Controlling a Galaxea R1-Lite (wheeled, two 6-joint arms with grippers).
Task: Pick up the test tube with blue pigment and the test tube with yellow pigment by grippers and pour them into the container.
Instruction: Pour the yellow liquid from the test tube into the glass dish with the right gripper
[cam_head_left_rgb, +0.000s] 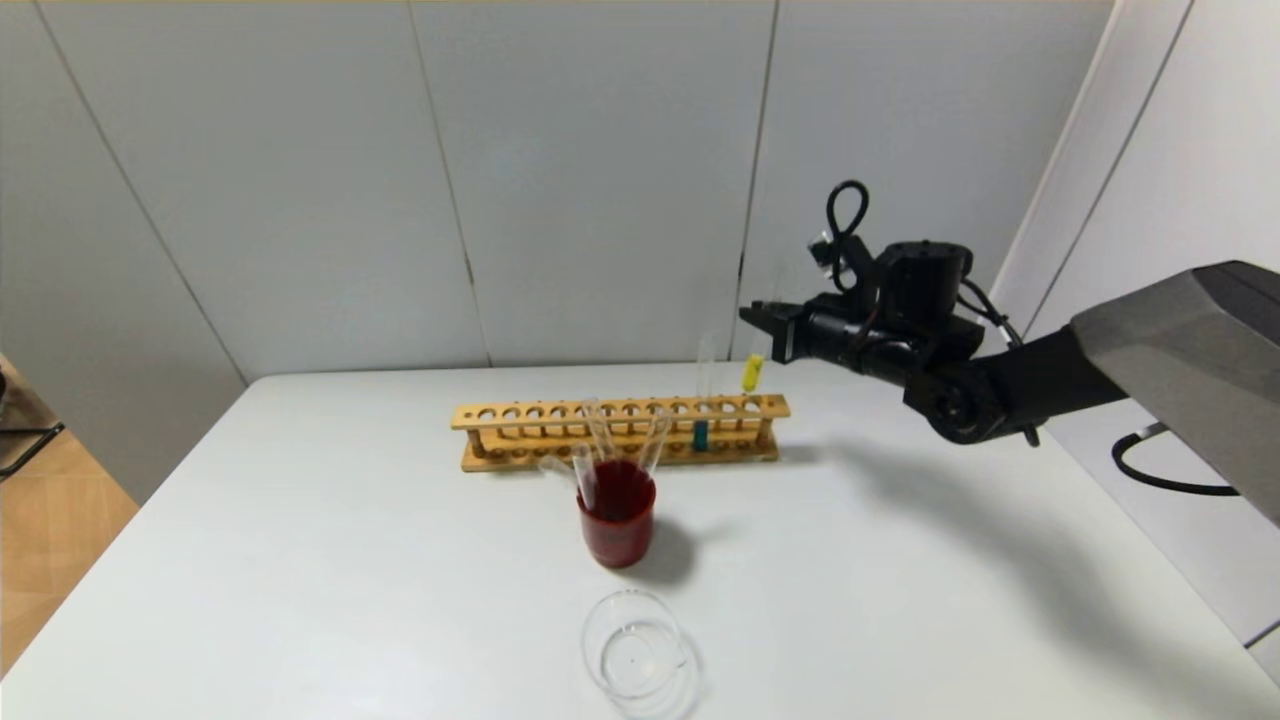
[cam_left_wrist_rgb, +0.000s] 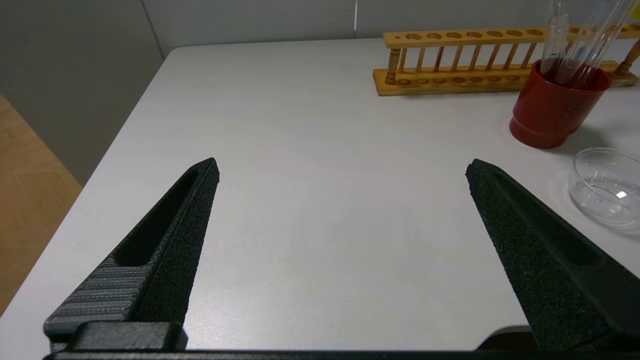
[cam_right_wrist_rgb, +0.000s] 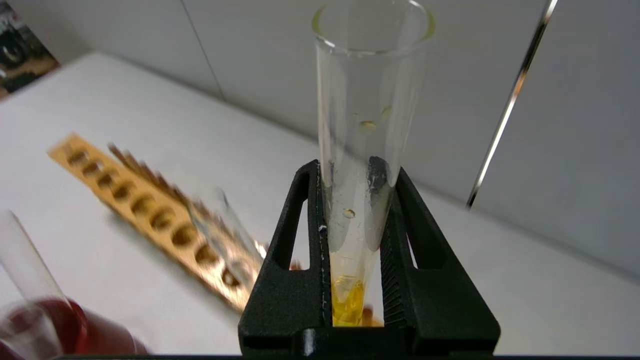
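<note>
My right gripper (cam_head_left_rgb: 760, 318) is shut on the test tube with yellow pigment (cam_head_left_rgb: 752, 372), which hangs upright just above the right end of the wooden rack (cam_head_left_rgb: 520, 415). In the right wrist view its jaws (cam_right_wrist_rgb: 356, 172) press both sides of the glass, with the yellow liquid (cam_right_wrist_rgb: 347, 305) at the tube's base. The test tube with blue pigment (cam_head_left_rgb: 701, 433) stands in the rack, two holes left of the lifted tube. The container (cam_head_left_rgb: 600, 620), a low clear glass dish, sits near the table's front edge. My left gripper (cam_left_wrist_rgb: 344, 164) is open over bare table at the left, with nothing between its fingers.
A dark red cup (cam_head_left_rgb: 617, 525) holding several clear tubes stands between the rack and the container, also in the left wrist view (cam_left_wrist_rgb: 550, 115). The grey wall rises close behind the rack. The table's left edge (cam_left_wrist_rgb: 125, 145) drops to a wooden floor.
</note>
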